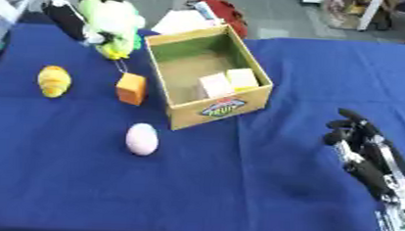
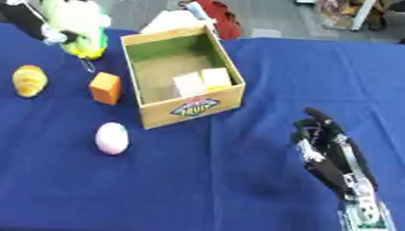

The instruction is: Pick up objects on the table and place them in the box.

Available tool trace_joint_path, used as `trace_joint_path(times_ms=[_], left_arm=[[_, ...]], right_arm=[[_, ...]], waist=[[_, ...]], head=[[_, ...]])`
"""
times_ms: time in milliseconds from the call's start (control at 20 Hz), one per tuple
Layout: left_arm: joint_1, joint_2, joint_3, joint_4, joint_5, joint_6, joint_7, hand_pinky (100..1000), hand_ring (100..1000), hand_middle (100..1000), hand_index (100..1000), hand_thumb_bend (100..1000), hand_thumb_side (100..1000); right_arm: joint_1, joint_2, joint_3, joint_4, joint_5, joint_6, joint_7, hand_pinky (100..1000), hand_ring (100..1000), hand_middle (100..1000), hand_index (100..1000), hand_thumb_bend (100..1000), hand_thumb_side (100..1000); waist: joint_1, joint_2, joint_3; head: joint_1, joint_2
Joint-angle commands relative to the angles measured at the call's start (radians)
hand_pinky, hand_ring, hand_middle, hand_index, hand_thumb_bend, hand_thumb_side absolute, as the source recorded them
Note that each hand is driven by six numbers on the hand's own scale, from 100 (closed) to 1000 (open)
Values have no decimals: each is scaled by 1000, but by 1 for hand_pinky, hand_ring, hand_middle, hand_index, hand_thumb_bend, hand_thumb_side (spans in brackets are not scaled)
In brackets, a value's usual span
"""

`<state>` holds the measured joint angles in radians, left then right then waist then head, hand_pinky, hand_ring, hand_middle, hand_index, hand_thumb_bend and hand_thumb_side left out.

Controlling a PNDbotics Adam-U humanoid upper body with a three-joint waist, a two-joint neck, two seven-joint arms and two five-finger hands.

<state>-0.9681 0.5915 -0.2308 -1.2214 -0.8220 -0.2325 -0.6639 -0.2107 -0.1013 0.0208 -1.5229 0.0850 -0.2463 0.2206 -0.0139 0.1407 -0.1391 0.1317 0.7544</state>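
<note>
Nearest the lens in the left eye view, my right hand (image 1: 367, 159) waits above the blue tablecloth (image 1: 237, 187) at the lower right, fingers loosely bent and holding nothing. Ahead of it sits the cardboard box (image 1: 216, 108), open-topped, with two pale blocks (image 1: 227, 82) already inside. Left of the box and near it lies a pale pink ball (image 1: 142, 139); it looks smooth and rounded, likely to slip, so I judge a grasp across its middle safest. An orange block (image 1: 131, 88) stands just beside the box wall, stiff and flat-sided, easy to pinch on opposite faces. Farther left is a yellow ridged object (image 1: 54, 81), probably light. At the far left edge my left hand (image 1: 69, 18) is closed on a green-and-yellow plush toy (image 1: 114, 21), soft and squashable, raised near the box's far corner.

Seen through the right eye view, the cloth shows faint creases and could drag under a sliding object. Beyond the table's far edge lie a grey floor (image 2: 142, 2), a red bundle (image 2: 220, 13) and white sheets (image 2: 169, 22); room around the box is ample on my right side.
</note>
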Motion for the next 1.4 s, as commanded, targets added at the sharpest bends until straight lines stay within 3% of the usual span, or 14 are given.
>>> trace_joint_path(times_ms=[50, 250, 500, 650, 750, 850, 950, 1050, 1150, 1400], left_arm=[[-54, -112, 15, 125, -145, -9, 99, 533, 454, 470, 718, 193, 191], [-80, -211, 34, 241, -316, 1, 243, 592, 501, 524, 762, 252, 199], [-85, -259, 49, 317, -445, 29, 319, 801, 741, 809, 927, 385, 220], [-82, -244, 40, 303, -457, 25, 303, 873, 823, 914, 979, 441, 462], [-79, -223, 32, 278, -446, -1, 248, 900, 853, 956, 997, 464, 535], [-79, -192, 30, 229, -408, -32, 186, 896, 848, 952, 993, 461, 498], [-76, -151, 27, 160, -352, -57, 133, 844, 781, 855, 934, 432, 423], [-68, -96, 17, 81, -250, -88, 78, 816, 730, 769, 887, 400, 298], [-50, -31, -3, 0, -136, -110, 17, 810, 714, 742, 858, 409, 227], [31, 123, -56, -192, 49, -105, -136, 812, 716, 738, 848, 448, 235]], right_arm=[[-14, 5, 9, -12, -4, -2, 9, 650, 626, 672, 900, 100, 386], [-17, 11, 14, -11, -7, -2, 13, 650, 626, 672, 900, 100, 381], [-18, 15, 17, -11, -8, -2, 18, 650, 626, 672, 899, 100, 382], [-18, 13, 14, -11, -7, -2, 16, 650, 626, 672, 899, 100, 382], [-18, 12, 13, -11, -7, -2, 15, 650, 626, 672, 899, 100, 383], [-18, 10, 11, -12, -6, -2, 14, 650, 626, 672, 899, 100, 382], [-18, 7, 9, -12, -5, -2, 12, 650, 626, 672, 899, 100, 382], [-17, 4, 6, -11, -4, -2, 9, 650, 626, 672, 899, 100, 382], [-17, 0, 3, -11, -3, -2, 7, 650, 626, 672, 899, 100, 383], [-18, -4, 1, -12, -1, -2, 5, 650, 626, 672, 899, 100, 385]], waist=[[3, -12, -14], [-2, -2, -43], [-3, 1, -52], [-1, 0, -48], [0, -1, -42], [0, -1, -35], [1, -2, -27], [2, -3, -18], [4, -4, -10], [10, -6, -1]], head=[[15, -16], [31, -19], [42, -20], [39, -18], [34, -18], [29, -17], [24, -15], [19, -12], [13, -10], [5, -8]])
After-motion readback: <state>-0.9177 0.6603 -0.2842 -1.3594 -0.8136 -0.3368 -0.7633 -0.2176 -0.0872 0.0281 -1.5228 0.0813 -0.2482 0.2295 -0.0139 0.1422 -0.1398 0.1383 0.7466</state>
